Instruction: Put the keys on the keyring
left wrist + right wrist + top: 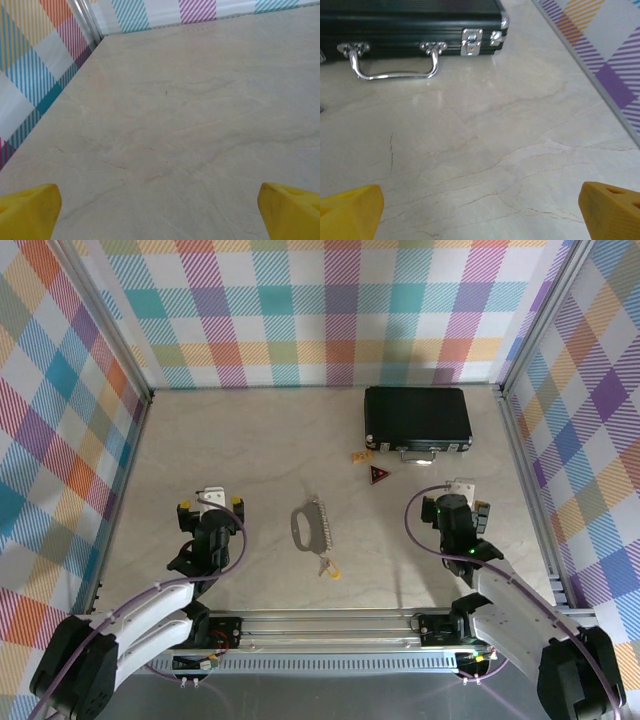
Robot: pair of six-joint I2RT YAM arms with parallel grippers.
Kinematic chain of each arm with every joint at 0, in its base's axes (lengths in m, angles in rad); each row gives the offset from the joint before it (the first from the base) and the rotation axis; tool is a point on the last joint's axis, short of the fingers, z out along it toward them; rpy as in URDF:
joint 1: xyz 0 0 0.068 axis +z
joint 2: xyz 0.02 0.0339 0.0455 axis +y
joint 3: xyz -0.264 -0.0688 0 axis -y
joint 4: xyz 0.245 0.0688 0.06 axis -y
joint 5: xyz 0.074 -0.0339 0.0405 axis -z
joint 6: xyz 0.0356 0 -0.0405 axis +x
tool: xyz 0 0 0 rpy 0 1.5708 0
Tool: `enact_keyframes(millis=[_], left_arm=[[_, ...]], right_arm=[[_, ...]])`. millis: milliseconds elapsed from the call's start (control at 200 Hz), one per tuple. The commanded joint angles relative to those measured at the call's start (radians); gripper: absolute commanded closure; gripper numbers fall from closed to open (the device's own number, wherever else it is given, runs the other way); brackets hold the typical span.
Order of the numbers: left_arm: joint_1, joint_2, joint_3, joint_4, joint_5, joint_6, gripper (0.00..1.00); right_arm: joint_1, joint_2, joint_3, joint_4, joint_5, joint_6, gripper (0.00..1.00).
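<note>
Gray keyring [310, 525] is lying flat on the table [250, 440], the yellow-headed key [331, 569] sitting just beside its near end. Left claw [211, 499] and right claw [457, 493] are hovering wide open and empty, flanking the keyring. Grasping is apparently not yet starting; the next move is calling for pinching the key.

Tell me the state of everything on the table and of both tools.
Left tool, open, empty.
Right tool, open, empty.
Yellow-headed key, lying flat at the keyring's near end; whether it is threaded on, cannot tell.
Keyring, lying flat, untouched.
Black case, shut, lying flat.
Tan tag, lying loose.
Red triangular tag, lying loose.
</note>
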Motion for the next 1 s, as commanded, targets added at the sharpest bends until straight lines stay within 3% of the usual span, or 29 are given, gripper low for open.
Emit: enact_keyframes(millis=[0,225,430,660,760,830,995], left_arm=[[0.026,0.029,-0.024,0.167,-0.006,-0.026,0.0],[0.133,0.175,0.012,0.27,0.033,-0.064,0.0],[0.212,0.303,0.037,0.393,0.129,-0.089,0.0],[0.268,0.436,0.088,0.485,0.217,-0.087,0.0],[0.27,0.45,0.107,0.465,0.232,-0.077,0.0],[0.272,0.455,0.108,0.473,0.236,-0.07,0.0],[0.273,0.494,0.078,0.589,0.253,-0.027,0.0]], right_arm=[[-0.004,0.021,-0.059,0.251,-0.064,-0.078,0.01],[-0.008,0.216,-0.086,0.626,-0.058,-0.193,0.01],[-0.032,0.45,-0.002,0.791,-0.104,-0.243,0.01],[-0.128,0.538,0.068,0.783,-0.211,-0.222,0.01],[-0.187,0.589,0.035,0.902,-0.231,-0.178,0.01],[-0.241,0.61,0.049,0.882,-0.287,-0.129,0.01],[-0.254,0.626,0.096,0.802,-0.359,-0.137,0.01]])
